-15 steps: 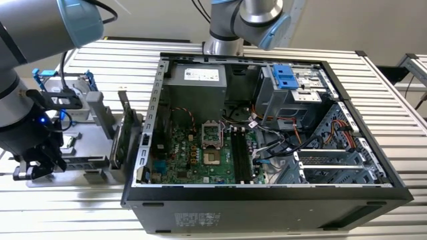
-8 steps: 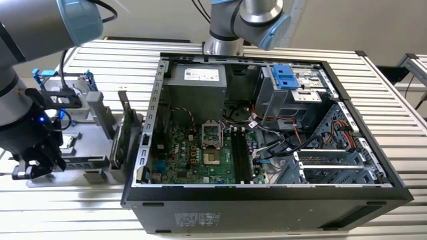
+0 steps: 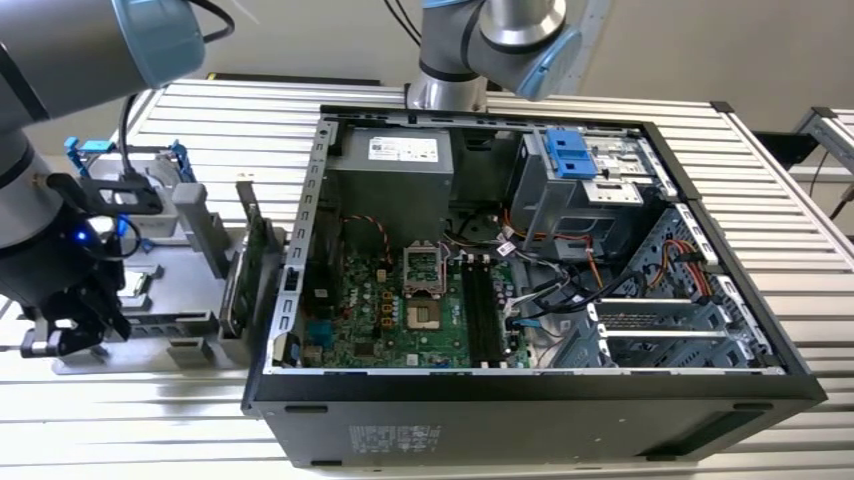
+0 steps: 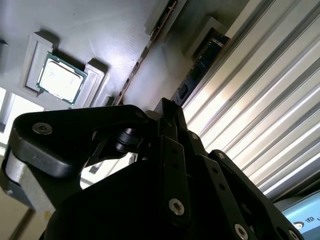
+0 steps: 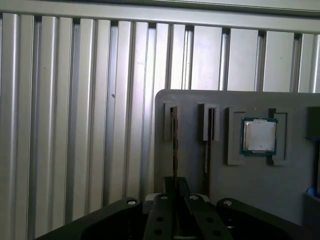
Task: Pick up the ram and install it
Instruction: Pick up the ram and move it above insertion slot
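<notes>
Over the grey holder tray (image 5: 250,190), at its outer end, the hand (image 5: 176,184) looks clamped on the ram (image 5: 175,145). The ram stands on edge in the tray's end slot, so its thin top is offered for gripping. One slot inward sits a second stick (image 5: 210,125), and past that a processor chip (image 5: 259,135) lies flat in its pocket. The second wrist view shows the ram's dark face (image 4: 202,57). The exterior view adds the open computer case (image 3: 534,400) beyond the tray, its memory slots (image 3: 483,310) seemingly unfilled.
</notes>
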{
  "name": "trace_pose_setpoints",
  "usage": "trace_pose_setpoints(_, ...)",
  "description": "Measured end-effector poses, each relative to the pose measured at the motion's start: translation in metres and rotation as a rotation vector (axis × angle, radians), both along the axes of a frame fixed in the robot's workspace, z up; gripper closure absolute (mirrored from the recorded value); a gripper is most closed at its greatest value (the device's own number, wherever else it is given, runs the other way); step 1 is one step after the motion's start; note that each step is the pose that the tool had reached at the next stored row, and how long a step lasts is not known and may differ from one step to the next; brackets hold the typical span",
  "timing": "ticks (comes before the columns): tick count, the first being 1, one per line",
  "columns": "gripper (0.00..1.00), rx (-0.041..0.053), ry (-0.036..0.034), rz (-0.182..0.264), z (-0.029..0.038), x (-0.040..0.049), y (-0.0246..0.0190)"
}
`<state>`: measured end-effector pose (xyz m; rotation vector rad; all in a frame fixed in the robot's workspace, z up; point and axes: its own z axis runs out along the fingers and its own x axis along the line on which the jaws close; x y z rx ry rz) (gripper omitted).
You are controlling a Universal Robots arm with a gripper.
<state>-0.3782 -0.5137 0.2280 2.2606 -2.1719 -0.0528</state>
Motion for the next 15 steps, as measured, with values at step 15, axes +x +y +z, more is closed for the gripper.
trace_pose_setpoints(15, 1.0, 0.0, 0.0, -0.004, 0.0063, 0.0, 0.0)
